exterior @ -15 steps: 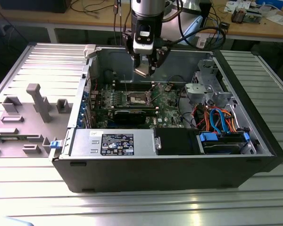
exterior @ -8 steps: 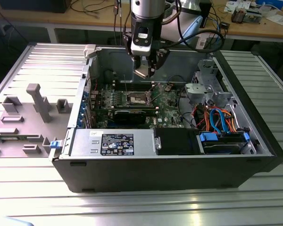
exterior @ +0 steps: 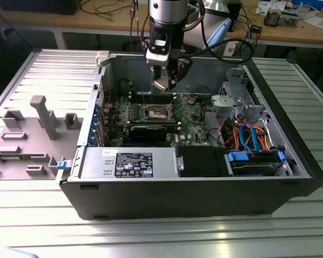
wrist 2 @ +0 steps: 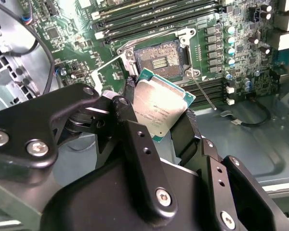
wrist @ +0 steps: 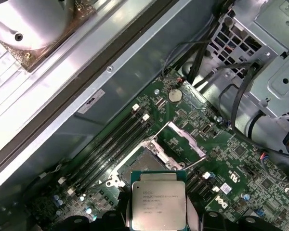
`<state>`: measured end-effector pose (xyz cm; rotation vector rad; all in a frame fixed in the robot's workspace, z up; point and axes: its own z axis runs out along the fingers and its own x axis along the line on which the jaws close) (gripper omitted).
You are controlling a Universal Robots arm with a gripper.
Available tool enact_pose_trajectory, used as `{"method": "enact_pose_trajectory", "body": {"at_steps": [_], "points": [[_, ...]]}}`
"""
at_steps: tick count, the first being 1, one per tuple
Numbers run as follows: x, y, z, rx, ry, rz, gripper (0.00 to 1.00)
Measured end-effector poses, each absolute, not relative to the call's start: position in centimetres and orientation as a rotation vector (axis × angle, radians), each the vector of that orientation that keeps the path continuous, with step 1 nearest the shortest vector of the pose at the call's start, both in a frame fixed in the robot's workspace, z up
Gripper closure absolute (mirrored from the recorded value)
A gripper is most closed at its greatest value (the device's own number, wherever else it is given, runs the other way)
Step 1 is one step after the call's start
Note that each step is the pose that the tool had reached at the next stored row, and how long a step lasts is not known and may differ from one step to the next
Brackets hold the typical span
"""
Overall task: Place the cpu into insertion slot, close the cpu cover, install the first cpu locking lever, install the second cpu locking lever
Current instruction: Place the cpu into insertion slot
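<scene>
Holding flat square silver-grey cpu (wrist 2: pixel 161 107) | black end effector (wrist 2: pixel 158 118) clamped on its edges | over bare socket (wrist 2: pixel 159 60), green board (wrist 2: pixel 67 26)

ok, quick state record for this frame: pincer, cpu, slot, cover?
pincer: shut on the cpu, up over the open computer case
cpu: gripped at its edges, metal top facing both wrist views, held off the board above the slot area
insertion slot: empty, contact field exposed
cpu cover: swung open, standing up beside the insertion slot
task state: cpu not yet seated, cpu cover not closed
</scene>
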<state>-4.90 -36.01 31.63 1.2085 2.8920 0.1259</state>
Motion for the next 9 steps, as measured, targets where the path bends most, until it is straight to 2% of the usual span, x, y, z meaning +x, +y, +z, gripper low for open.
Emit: {"method": "enact_pose_trajectory", "body": {"at_steps": [9], "points": [[-4.91, -36.01, 31.14, 1.229, 2.896, 0.117, 0.45]]}}
